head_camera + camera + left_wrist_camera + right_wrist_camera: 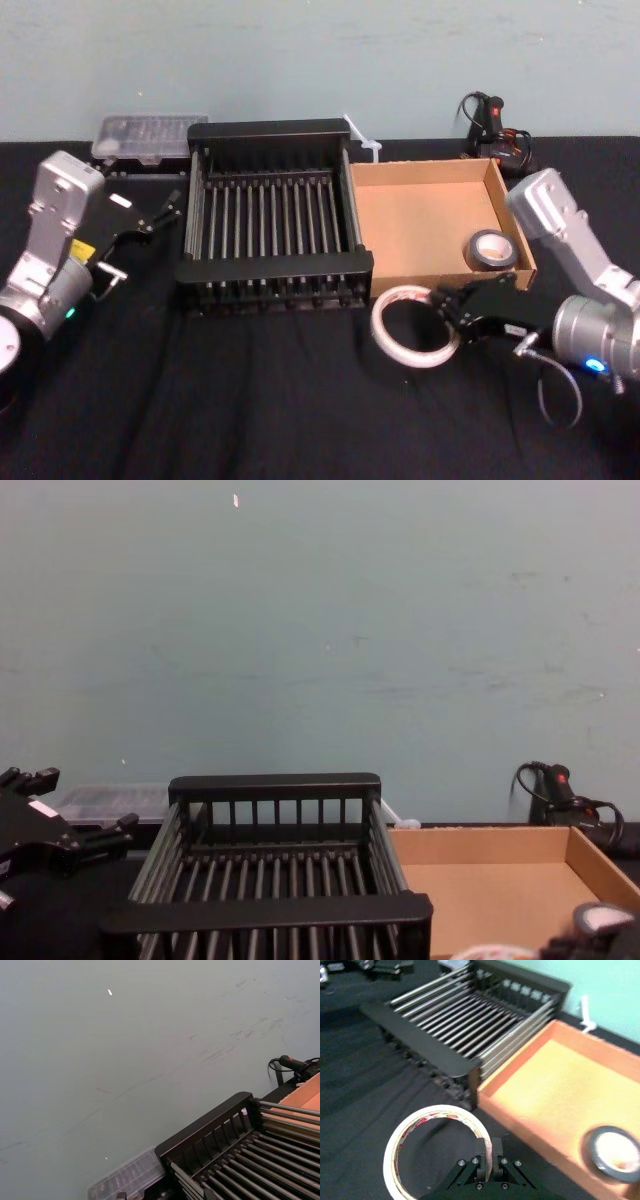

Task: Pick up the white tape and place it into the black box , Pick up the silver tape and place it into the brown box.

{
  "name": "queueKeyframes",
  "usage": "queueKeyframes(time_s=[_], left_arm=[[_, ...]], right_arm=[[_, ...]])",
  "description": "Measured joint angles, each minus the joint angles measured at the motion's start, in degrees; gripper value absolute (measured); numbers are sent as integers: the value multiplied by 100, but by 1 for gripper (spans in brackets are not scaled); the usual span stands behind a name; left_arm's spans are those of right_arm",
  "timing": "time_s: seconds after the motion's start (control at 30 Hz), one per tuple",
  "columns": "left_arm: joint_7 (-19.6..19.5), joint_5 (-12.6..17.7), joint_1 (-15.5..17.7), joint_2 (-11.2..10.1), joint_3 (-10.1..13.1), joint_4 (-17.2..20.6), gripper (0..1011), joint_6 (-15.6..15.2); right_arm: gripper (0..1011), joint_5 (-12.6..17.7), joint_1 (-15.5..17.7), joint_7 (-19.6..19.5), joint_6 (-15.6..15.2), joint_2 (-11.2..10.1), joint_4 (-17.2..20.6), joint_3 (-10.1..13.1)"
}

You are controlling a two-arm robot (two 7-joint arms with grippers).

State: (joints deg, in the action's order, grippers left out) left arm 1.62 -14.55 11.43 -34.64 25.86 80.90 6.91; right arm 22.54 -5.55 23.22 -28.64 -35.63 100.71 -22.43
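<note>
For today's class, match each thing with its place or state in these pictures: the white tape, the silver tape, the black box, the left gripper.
Things:
1. white tape
2. silver tape
3. black box
4. left gripper

Places or states:
A. lying inside the brown box
B. open, out at the robot's left
C. pinched by the right gripper
D. standing against the brown box's left wall

Pairs: 1-C, 2-A, 3-D, 4-B

Left arm: at the left, forearm angled up, wrist pointing forward and to the right.
Left gripper: fingers spread apart, holding nothing.
Right arm: low at the right, elbow raised, wrist reaching left.
Right gripper: fingers pinched on the rim of the white tape.
</note>
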Motion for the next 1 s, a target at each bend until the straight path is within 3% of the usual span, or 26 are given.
queueKeyframes(time_s=[0.4, 1.0], left_arm=[[0, 0, 0, 0, 0, 0, 1001, 0], [0, 0, 0, 0, 0, 0, 1001, 0]], right_arm=[[81, 135, 12, -345, 39, -1, 85, 441], [80, -15, -681, -458, -164, 430, -418, 282]])
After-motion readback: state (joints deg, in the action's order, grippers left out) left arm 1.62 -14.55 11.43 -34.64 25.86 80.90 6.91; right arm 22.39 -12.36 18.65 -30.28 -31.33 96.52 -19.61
